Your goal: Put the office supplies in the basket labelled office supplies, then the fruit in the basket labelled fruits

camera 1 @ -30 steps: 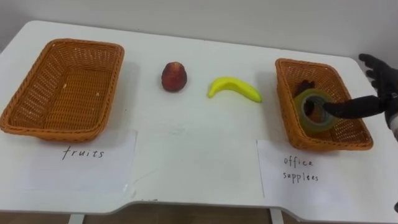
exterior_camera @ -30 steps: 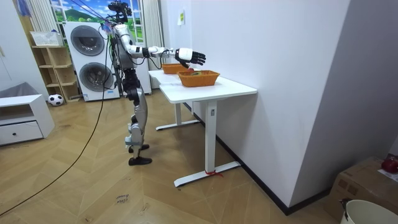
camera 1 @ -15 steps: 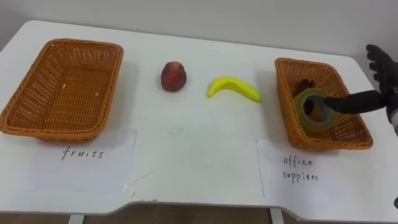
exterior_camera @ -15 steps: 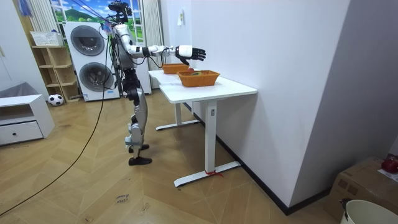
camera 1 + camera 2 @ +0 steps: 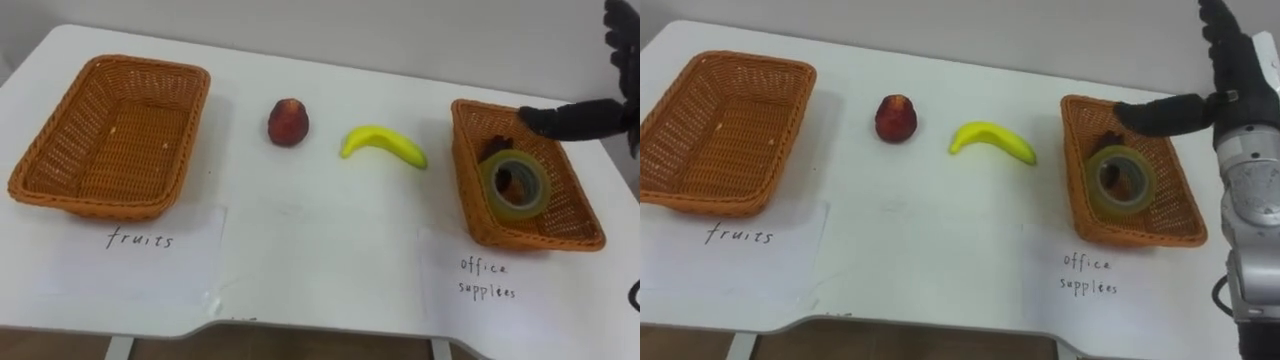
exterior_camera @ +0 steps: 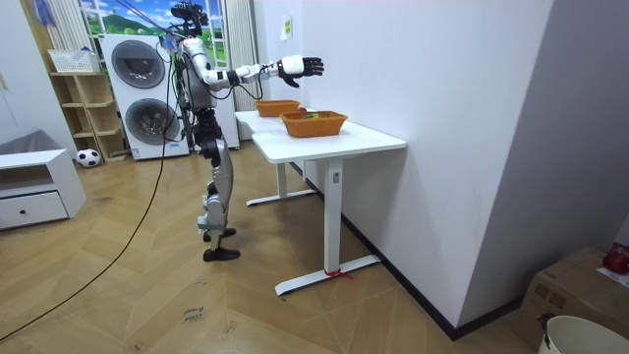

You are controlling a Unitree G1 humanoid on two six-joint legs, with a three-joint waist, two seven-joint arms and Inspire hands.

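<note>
A red apple [image 5: 287, 122] and a yellow banana [image 5: 384, 146] lie on the white table between two wicker baskets. The left basket [image 5: 112, 135], labelled fruits, holds nothing. The right basket [image 5: 522, 176], labelled office supplies, holds a roll of clear tape [image 5: 515, 183] and a dark item behind it. My right hand [image 5: 1215, 85] hangs open in the air above the far right corner of that basket, holding nothing. In the room view my right hand [image 6: 298, 67] is raised well above the table.
Paper labels lie in front of each basket, fruits [image 5: 145, 261] on the left and office supplies [image 5: 490, 290] on the right. The table's front edge [image 5: 300, 335] runs along the bottom. A wall stands behind the table.
My right hand has lifted up and back from the tape in the right basket, now empty above its far corner. The tape stays in the basket. The camera has shifted slightly.
</note>
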